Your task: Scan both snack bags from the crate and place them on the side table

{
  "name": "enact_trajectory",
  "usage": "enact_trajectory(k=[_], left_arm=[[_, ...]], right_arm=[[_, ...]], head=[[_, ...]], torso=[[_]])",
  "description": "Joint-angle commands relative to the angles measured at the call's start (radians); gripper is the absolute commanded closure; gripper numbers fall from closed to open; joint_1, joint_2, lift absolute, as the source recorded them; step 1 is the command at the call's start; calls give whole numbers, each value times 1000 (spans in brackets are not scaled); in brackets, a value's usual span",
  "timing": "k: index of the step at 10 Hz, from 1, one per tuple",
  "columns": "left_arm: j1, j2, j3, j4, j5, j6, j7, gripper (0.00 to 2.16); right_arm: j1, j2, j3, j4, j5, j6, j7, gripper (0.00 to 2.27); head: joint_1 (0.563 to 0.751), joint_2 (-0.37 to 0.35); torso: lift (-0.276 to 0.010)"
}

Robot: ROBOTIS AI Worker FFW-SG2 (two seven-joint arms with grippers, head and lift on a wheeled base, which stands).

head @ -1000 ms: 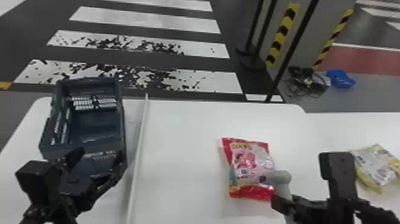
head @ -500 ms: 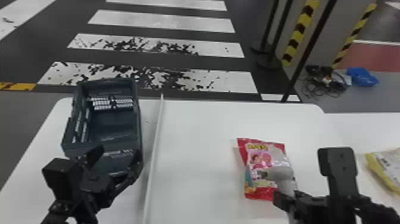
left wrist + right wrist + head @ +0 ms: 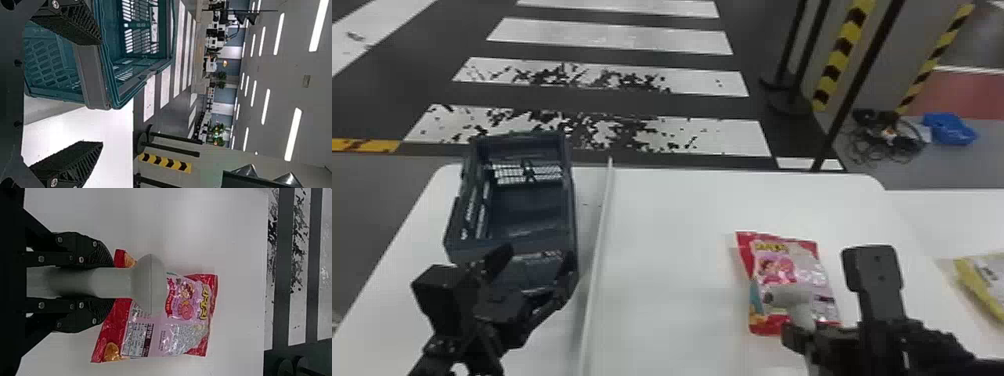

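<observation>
Counted one crate (image 3: pixel 522 147), one red snack bag (image 3: pixel 774 265), one yellow snack bag (image 3: pixel 977 280)

Found the crate at the left of the white surface (image 3: pixel 677 220), open-topped, dark blue-green, with slotted walls. Saw inside it the inner floor and the latticed far end, with the near end partly hidden behind the left pincer (image 3: pixel 532 272). Noted the left pincer as open, with fingers wide apart, one in front of the crate and one in front of the surface in the left wrist view. Entered one long pale strip (image 3: pixel 597 250) beside the crate, on the side toward the red snack bag.

Recorded the red snack bag, with pink printed front, lying flat on the same surface, well apart from the crate and outside it. Had the right pincer (image 3: pixel 802 340) closed on the handle of one grey scanner (image 3: pixel 787 296), with the head of the scanner over the bag; could not tell whether touching.

Placed the yellow snack bag on the white side table (image 3: pixel 947 215) at the far right, cut off by the edge of the head view.

Added one blue container (image 3: pixel 949 130) on the floor beyond, just beside a tangle of dark cables (image 3: pixel 887 137); could not make out its contents.
</observation>
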Motion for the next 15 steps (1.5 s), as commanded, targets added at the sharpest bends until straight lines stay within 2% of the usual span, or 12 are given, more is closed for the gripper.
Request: enact_trajectory(k=[1,8,15], left_arm=[[3,0,2,1,0,0,0,87],[3,3,9,7,2,0,0,87],[-1,2,9,10,2,0,0,87]], right_arm=[[-21,1,10,31,1,-18,-1,2250],[-68,1,26,116,34,-52,-10,2250],[-68,1,23,102,59,-46,-8,2250]], head=[[695,-77],[695,-65],[695,-68]], torso=[[-95],[-95],[-95]])
